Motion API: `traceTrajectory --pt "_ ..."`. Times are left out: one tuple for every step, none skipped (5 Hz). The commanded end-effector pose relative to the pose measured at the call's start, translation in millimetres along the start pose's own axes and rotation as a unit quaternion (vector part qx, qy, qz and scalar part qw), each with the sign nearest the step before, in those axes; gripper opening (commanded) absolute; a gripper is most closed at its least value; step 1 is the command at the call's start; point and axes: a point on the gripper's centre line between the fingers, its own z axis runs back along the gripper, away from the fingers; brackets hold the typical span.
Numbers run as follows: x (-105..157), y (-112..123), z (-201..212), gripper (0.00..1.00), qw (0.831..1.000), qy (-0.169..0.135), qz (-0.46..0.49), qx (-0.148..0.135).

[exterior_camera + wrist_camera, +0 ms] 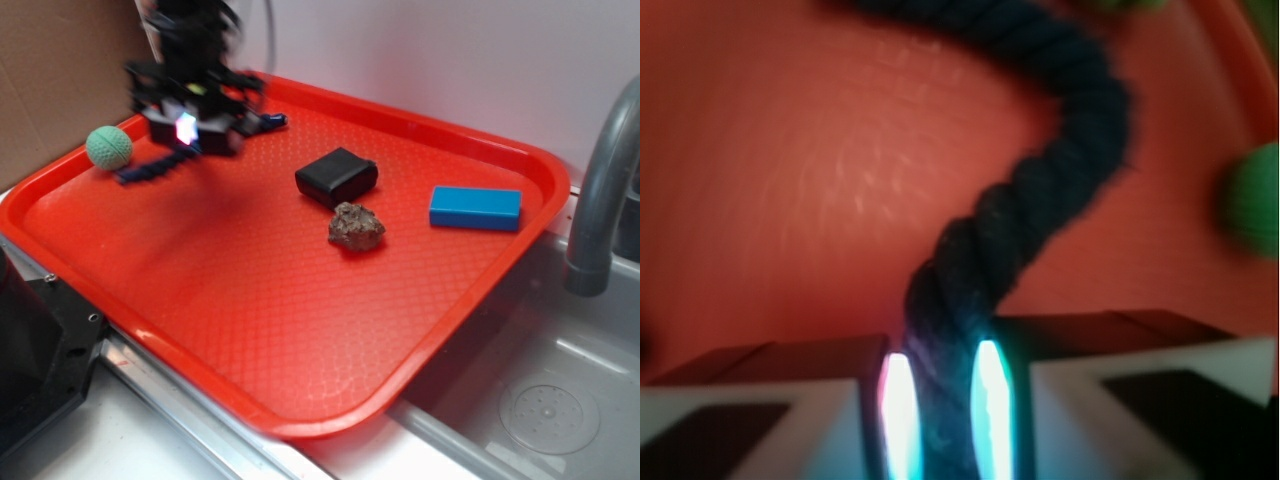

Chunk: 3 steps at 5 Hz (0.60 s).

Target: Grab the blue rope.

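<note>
Gripper [188, 128] sits at back-left of the red tray [300, 330], blurred in ext. view, a lit spot glowing on its underside. Wrist view shows the blue rope [1040, 200] running up betw. the two glowing pads [898, 410], jaws clenched on it w/ rope filling the gap. From the pads the rope climbs, bends right, then curls back left toward top edge of wrist view. In ext. view one rope end pokes out lower-left of the gripper, held up off tray surface just beside the green ball [109, 147]; other end shows to the right of the gripper near tray's back rim.

Black box [336, 176] lies near tray centre, brown rock [357, 227] just in front of it, close but can't tell if touching. Bright blue block [475, 208] lies flat toward right side, well apart from gripper. Grey faucet [600, 190] stands right of tray over a metal sink [540, 400].
</note>
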Motion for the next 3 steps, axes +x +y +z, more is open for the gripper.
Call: traceTrajectory --pt "-23 24 100 0.00 0.982 -0.111 -0.154 -0.014" --pt "-19 17 150 0.00 0.980 -0.087 -0.175 -0.038" --pt "-17 3 165 0.00 0.981 -0.070 -0.180 -0.024"
